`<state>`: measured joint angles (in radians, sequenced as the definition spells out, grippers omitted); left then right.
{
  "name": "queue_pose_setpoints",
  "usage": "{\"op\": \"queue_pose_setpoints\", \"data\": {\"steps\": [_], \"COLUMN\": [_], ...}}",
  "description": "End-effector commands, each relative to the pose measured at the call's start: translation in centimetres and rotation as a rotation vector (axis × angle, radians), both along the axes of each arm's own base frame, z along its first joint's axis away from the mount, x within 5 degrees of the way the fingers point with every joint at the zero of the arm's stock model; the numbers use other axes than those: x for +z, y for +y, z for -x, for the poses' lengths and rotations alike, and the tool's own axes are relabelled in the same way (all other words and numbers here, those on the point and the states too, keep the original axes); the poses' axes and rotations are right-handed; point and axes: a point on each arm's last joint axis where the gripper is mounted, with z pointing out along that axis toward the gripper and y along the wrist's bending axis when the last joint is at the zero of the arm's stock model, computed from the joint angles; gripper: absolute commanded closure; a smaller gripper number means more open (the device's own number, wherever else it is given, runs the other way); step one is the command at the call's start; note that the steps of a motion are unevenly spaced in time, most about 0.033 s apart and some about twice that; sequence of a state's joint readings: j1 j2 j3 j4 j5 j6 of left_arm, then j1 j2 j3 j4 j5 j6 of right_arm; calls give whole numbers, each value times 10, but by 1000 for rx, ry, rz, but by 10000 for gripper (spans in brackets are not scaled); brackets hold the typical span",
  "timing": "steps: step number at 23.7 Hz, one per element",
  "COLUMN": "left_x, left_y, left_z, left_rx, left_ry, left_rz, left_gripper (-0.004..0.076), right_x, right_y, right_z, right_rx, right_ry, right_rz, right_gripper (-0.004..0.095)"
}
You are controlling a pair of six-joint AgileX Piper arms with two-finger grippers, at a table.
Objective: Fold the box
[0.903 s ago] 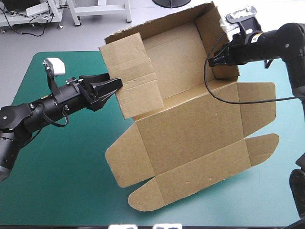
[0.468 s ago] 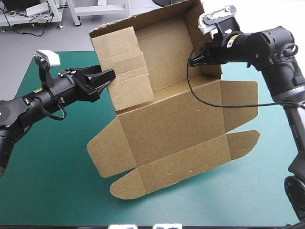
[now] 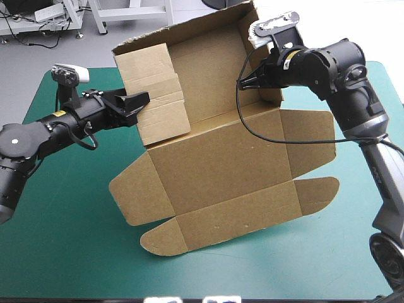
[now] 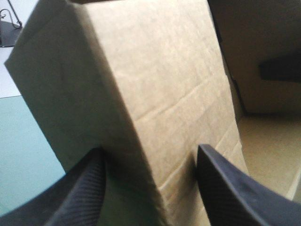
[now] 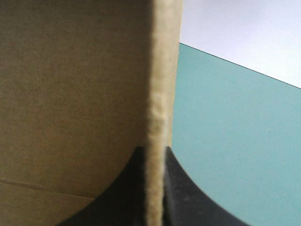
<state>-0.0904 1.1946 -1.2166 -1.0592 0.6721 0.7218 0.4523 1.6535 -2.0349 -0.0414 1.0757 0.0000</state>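
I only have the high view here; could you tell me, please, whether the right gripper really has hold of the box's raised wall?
Observer: Yes. In the right wrist view the right gripper is all but shut, with a cut edge of the box running between its fingers.
Operator: Thank you. And is the left gripper clamped as well?
Observer: No. In the left wrist view the left gripper is open, its fingers standing apart on either side of the folded-in wall's corner.
Operator: Is that wall touching both fingers?
Observer: I cannot tell; the board fills the gap between them, but contact is not clear.
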Motion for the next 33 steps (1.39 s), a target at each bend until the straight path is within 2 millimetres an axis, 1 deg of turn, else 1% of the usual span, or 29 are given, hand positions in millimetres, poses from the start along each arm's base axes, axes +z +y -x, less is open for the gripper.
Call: {"op": "queue_pose_setpoints", "data": {"steps": [1, 5, 9, 12, 13, 15, 16, 18, 19, 20, 21, 22, 24, 25, 29, 30, 33], "left_x": [11, 2, -9, -12, -9, -4, -4, -8, -11, -11, -11, -10, -6, -4, -4, -4, -9], "left_y": [-10, -22, -33, -41, -43, -43, -43, -42, -41, -41, -41, -40, -40, -41, -45, -46, -47], "left_z": [-5, -18, -36, -46, -50, -56, -58, -64, -69, -69, -72, -74, -76, -78, -85, -86, -88], "left_rx": [50, 88, 71, 72, 87, 132, 139, 171, 190, 200, 214, 226, 236, 235, 202, 193, 166], "left_ry": [-51, -55, 36, 58, 60, 48, 52, 81, 98, 107, 112, 99, 84, 81, 138, 154, 215], "left_rz": [26, -19, -86, -109, -90, -60, -60, -60, -63, -56, -54, -45, -44, -43, -77, -107, -196], "left_gripper": [311, 323, 359, 359, 359, 370, 378, 389, 389, 389, 391, 410, 478, 498, 510, 528, 672], "right_x": [22, 17, 9, 5, 1, -4, -4, -4, -6, -7, -13, -16, -12, -11, -13, -13, -15], "right_y": [1, 4, 8, 11, 13, 17, 18, 24, 29, 31, 34, 37, 43, 45, 45, 45, 44], "right_z": [9, 3, -3, -6, -9, -14, -14, -17, -18, -18, -19, -20, -18, -18, -16, -16, -16], "right_rx": [5, 4, 4, 11, 11, 5, 8, 22, 60, 73, 87, 98, 161, 172, 196, 196, 199], "right_ry": [-100, -83, -62, -40, -29, -2, -4, 1, 23, 35, 71, 91, 84, 82, 96, 96, 92], "right_rz": [-112, -108, -100, -107, -108, -143, -157, -226, -261, -272, -269, -285, -342, -364, -335, -328, -291], "right_gripper": [932, 932, 932, 932, 932, 932, 932, 932, 932, 932, 932, 933, 933, 933, 932, 932, 932]}}
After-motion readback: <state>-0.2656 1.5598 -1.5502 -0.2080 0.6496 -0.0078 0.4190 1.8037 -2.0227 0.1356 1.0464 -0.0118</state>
